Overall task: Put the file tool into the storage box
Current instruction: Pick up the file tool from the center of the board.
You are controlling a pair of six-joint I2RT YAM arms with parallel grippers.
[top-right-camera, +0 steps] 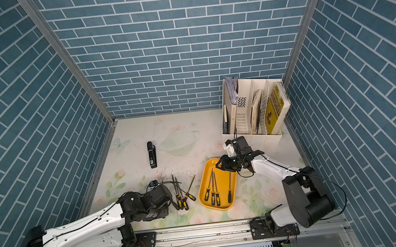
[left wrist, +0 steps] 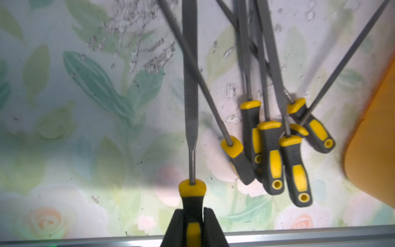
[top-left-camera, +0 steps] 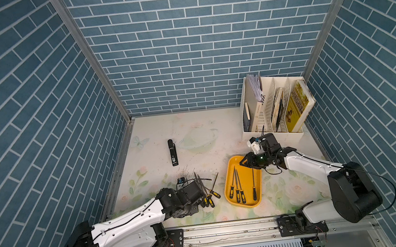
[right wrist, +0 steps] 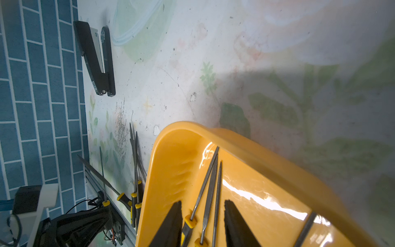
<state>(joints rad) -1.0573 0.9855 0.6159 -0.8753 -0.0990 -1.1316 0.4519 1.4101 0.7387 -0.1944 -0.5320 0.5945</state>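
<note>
Yellow-orange storage box (top-left-camera: 247, 186) lies lower right of centre in both top views, with four files (top-left-camera: 236, 185) inside.
Left gripper (left wrist: 193, 213) pinches the black-and-yellow handle of one file tool (left wrist: 190, 85), beside the loose files (top-left-camera: 209, 195) on the floral table (top-left-camera: 193, 134) left of the box. Right gripper (right wrist: 203, 206) hangs over the box's upper end, jaws spread, holding nothing.

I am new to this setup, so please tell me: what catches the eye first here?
The bright yellow tray on the robot's side of the table, with four files lying inside. Just beside it lies a crossed pile of black-and-yellow files, and the left gripper is shut on one file by its handle.
</note>
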